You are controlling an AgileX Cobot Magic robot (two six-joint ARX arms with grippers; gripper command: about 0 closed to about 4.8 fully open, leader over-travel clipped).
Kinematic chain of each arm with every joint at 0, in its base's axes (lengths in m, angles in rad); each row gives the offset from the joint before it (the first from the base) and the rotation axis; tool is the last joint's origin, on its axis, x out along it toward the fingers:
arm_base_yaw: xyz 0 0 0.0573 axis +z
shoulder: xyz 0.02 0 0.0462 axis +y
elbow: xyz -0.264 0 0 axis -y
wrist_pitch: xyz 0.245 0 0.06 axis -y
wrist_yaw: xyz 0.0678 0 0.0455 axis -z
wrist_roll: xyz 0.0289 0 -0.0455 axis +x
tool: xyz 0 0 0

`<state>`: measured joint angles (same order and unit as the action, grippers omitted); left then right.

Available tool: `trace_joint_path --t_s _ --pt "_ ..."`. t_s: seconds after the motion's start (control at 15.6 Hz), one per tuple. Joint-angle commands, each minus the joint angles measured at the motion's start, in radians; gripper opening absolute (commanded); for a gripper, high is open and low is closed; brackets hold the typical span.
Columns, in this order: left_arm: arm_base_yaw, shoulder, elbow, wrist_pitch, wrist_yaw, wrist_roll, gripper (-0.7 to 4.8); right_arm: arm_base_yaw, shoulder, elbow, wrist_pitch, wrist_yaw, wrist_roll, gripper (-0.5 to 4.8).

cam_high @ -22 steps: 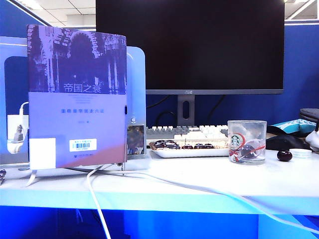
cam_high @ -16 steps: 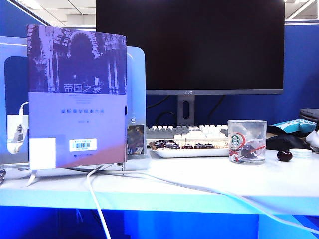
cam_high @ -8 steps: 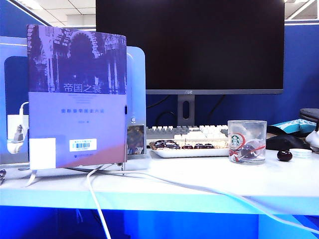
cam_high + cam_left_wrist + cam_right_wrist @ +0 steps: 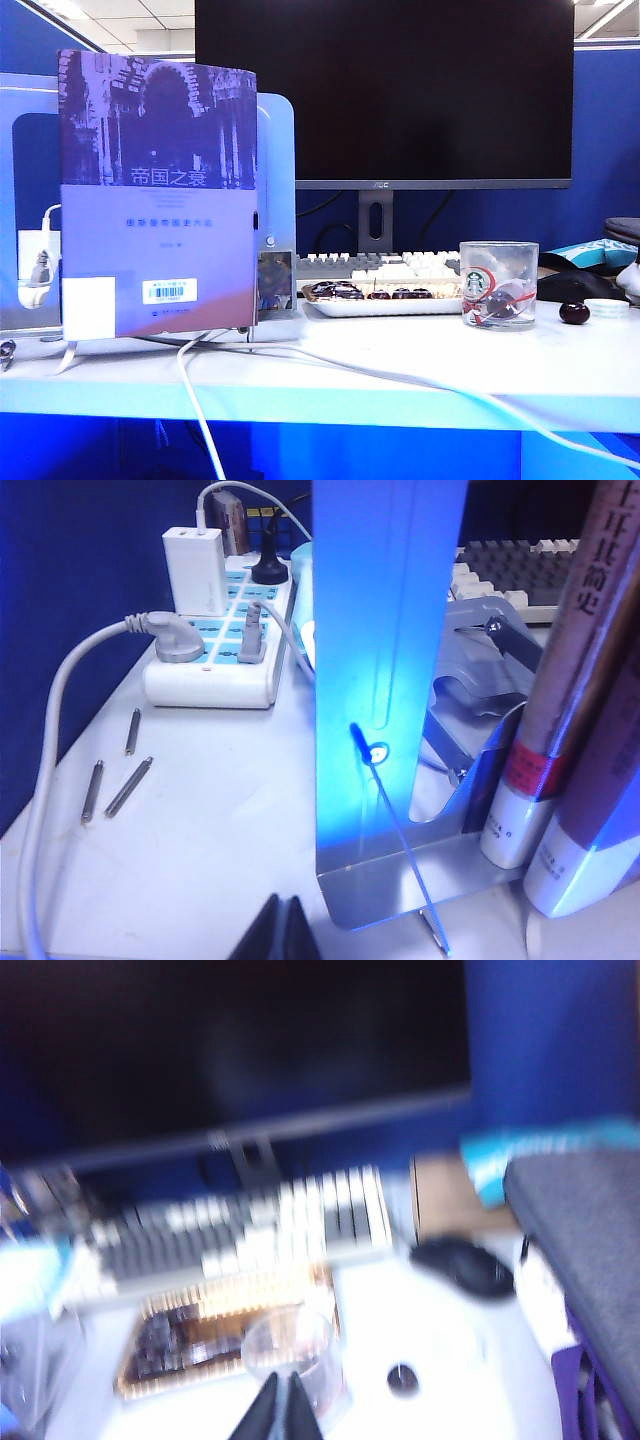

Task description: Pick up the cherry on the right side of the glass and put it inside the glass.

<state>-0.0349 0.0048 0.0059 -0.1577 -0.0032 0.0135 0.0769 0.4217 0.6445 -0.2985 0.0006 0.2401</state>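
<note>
The glass [image 4: 498, 285], a short clear tumbler with a green-and-white logo, stands on the white desk at the right. The cherry [image 4: 574, 313], small and dark, lies on the desk just right of it, apart from it. Neither gripper shows in the exterior view. The blurred right wrist view shows my right gripper [image 4: 281, 1382] shut and empty, above the desk on the near side of the glass [image 4: 290, 1352], with the cherry [image 4: 403, 1378] off to one side. My left gripper [image 4: 284, 907] is shut and empty, over the desk beside a metal bookend [image 4: 385, 660].
A white tray [image 4: 385, 308] of dark fruits and a keyboard [image 4: 400, 264] lie behind the glass, below a monitor [image 4: 385, 90]. A standing book [image 4: 158, 195] fills the left. White cables [image 4: 330, 370] cross the front. A mouse [image 4: 465, 1265] and power strip [image 4: 215, 645] sit nearby.
The whole exterior picture has shifted a few pixels to the right. Cherry and glass keep their places on the desk. No arm has come into that view.
</note>
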Motion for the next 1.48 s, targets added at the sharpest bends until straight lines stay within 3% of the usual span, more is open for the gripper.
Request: trace_joint_path --t_s 0.06,0.26,0.39,0.51,0.84,1.16,1.35,1.48 --pt "0.001 -0.003 -0.001 -0.012 0.004 0.005 -0.05 0.0 0.285 0.262 -0.229 -0.011 0.003 0.0" --pt "0.001 -0.003 -0.001 -0.012 0.004 0.005 -0.05 -0.001 0.57 0.491 -0.405 -0.049 0.07 0.0" --pt "0.001 -0.003 -0.001 -0.012 0.004 0.005 -0.05 -0.008 0.716 0.512 -0.4 -0.072 0.159 0.0" --pt "0.001 -0.003 -0.001 -0.012 0.004 0.005 -0.05 -0.023 0.806 0.512 -0.396 -0.1 0.144 -0.01" --pt "0.001 -0.003 -0.001 -0.012 0.004 0.005 -0.05 -0.027 0.986 0.512 -0.264 -0.133 0.124 -0.01" --pt "0.001 -0.003 -0.001 -0.012 0.004 0.005 -0.05 -0.042 1.084 0.512 -0.09 -0.055 0.124 0.03" --pt "0.001 -0.003 -0.001 -0.012 0.004 0.005 -0.05 -0.045 1.171 0.512 -0.068 -0.051 0.124 2.08" --pt "0.001 -0.003 -0.001 -0.012 0.004 0.005 -0.05 -0.045 1.234 0.512 -0.063 -0.051 0.124 2.19"
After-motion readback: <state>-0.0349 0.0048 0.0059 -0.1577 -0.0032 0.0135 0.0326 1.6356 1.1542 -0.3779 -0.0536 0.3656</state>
